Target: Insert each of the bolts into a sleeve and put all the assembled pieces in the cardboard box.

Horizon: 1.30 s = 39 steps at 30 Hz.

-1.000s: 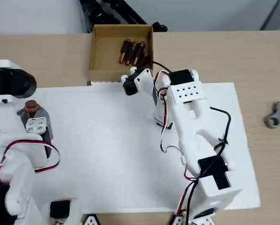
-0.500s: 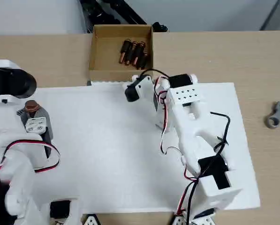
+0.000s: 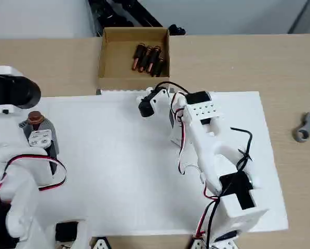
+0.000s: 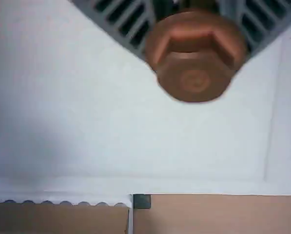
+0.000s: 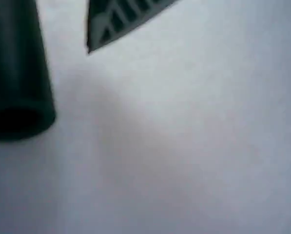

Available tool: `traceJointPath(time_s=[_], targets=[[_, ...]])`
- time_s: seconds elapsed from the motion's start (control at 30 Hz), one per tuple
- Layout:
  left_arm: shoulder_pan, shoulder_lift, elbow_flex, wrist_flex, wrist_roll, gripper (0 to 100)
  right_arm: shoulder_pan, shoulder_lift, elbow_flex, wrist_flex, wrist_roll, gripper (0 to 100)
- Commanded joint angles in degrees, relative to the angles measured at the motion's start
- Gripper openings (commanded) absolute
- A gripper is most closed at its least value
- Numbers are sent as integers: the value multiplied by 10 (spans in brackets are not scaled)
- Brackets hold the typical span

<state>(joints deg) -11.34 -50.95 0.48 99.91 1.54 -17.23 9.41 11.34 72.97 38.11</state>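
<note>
The left hand (image 4: 191,12) pinches a copper bolt (image 4: 194,58) by its shank, head outward, presumably ready to meet the black sleeve (image 5: 16,73) just beside the right hand (image 3: 173,123), whose grip I cannot tell; four assembled pieces (image 3: 148,58) lie in the cardboard box (image 3: 113,59) just beyond it.

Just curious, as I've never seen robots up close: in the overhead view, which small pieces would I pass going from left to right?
copper bolt held in one arm's jaws → black sleeve beside the other arm's jaws → grey part lying on the bare wood
</note>
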Motion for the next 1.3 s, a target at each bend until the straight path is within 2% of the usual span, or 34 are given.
traceJointPath(time_s=[0.0,1.03,1.1,1.2,1.27], targets=[[0,-5,-3,4,-4,9,0,-3,12,-32,4,187],[1,-5,-5,4,-4,10,1,-3,19,-33,4,184],[1,-5,-5,4,-4,10,1,-3,23,-33,4,139],[1,-5,-5,4,-4,10,0,-3,33,-36,4,9],[1,-5,-5,4,-5,10,0,-3,34,-36,4,18]])
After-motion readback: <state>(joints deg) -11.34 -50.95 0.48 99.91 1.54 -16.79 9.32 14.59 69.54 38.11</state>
